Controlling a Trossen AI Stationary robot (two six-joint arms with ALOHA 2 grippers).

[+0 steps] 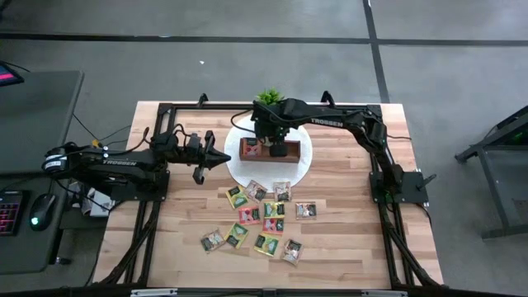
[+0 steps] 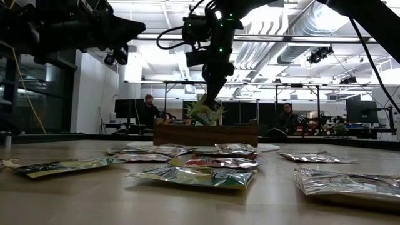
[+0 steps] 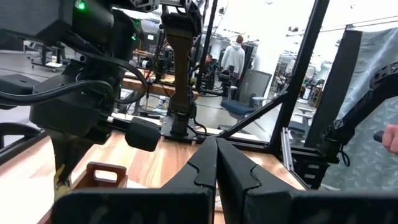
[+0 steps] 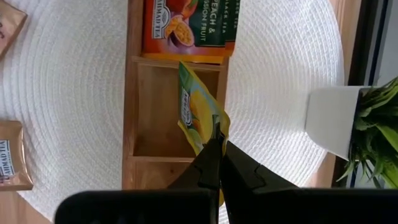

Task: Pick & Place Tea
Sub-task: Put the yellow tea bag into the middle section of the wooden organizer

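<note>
My right gripper (image 4: 217,148) is shut on a yellow-green tea sachet (image 4: 196,106) and points steeply down over the middle compartment of the brown wooden tray (image 4: 134,93). The tray stands on a round white mat (image 1: 305,161). An orange sachet (image 4: 186,25) lies in the neighbouring compartment. Several more tea sachets (image 1: 256,216) lie flat on the table nearer the front edge. My left gripper (image 1: 216,158) is shut and empty, held level above the table to the left of the mat. My right gripper pinches the sachet's upper edge (image 4: 214,127) between its two fingers, coming from above and pointing steeply down. The sachet hangs tilted below the fingers (image 2: 205,112), its lower end at the tray's rim; whether it touches the tray I cannot tell.
A small green plant in a white pot (image 1: 269,97) stands just beyond the tray at the mat's far edge. Two sachets (image 4: 9,155) lie at the mat's rim. A dark frame (image 1: 165,107) runs round the table's edges. People sit in the room beyond (image 2: 148,109).
</note>
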